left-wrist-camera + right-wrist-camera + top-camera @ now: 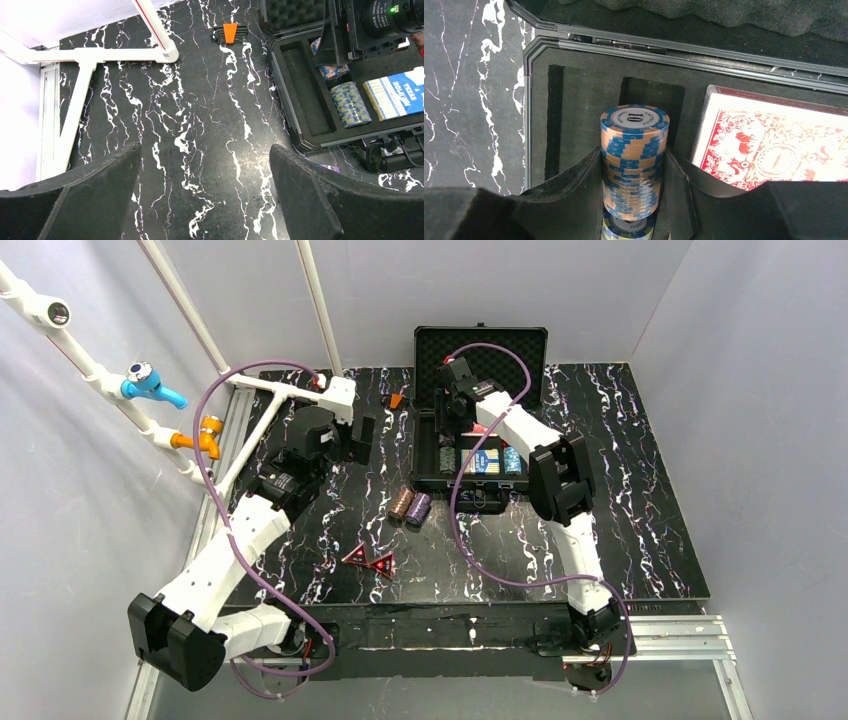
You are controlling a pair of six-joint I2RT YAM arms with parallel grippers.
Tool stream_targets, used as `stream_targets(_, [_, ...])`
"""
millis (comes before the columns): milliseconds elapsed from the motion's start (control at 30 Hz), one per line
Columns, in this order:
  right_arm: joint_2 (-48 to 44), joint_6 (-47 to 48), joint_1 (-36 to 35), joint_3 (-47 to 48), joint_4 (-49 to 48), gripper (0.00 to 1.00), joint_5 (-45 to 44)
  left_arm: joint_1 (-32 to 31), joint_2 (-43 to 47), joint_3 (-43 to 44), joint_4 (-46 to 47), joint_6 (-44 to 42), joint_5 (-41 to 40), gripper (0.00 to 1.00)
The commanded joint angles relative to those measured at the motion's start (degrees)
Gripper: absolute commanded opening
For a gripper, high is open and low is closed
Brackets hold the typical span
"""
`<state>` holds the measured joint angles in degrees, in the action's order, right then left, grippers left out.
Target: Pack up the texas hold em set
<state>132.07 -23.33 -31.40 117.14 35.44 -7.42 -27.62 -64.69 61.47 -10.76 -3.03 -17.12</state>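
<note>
Your right hand [634,176] pinched the orange-and-blue poker chip stack [634,142]; you needed it square over the black foam-lined case's [531,100] far-edge slot, your left hand [205,167] wide open and empty.

From above, part of the case [420,450] interior is covered by the right arm [520,430]. At the right wrist, the red card deck [774,145] is cut off by the right edge and overlapped by the right end effector [636,200]; a lower chip stack [626,227] is cropped by the bottom edge. At the left wrist, the blue card deck [395,92] is cut off at right.
</note>
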Motion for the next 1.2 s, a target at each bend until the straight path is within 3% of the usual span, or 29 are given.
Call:
stream_targets(0, [-1.04, -1.67, -0.94, -3.19, 5.19, 0.05, 0.00, -0.25, 1.88, 0.35, 0.00, -0.58, -0.01, 0.99])
stream_targets(267, [-2.87, -1.26, -1.03, -3.70, 4.73, 0.29, 0.66, -0.25, 1.64, 0.38, 0.04, -0.91, -0.36, 0.99])
stream_targets(433, [-4.06, -0.90, -1.03, -2.65, 5.63, 0.54, 0.01, -0.25, 1.47, 0.40, 0.04, -0.96, -0.44, 0.99])
stream_targets(600, [-5.94, -0.37, -1.04, -1.82, 6.10, 0.72, -0.78, -0.25, 1.33, 0.33, 0.02, -1.00, -0.37, 0.99])
stream_targets(1000, [-7.95, 1.56, -1.03, 3.16, 5.93, 0.80, -2.60, -0.25, 1.49, 0.39, -0.04, -1.00, -0.19, 0.99])
stream_targets(1167, [-6.28, 2.30, -1.03, 6.23, 4.41, 0.74, -2.93, -0.27, 1.63, 0.40, -0.04, -0.94, -0.26, 0.99])
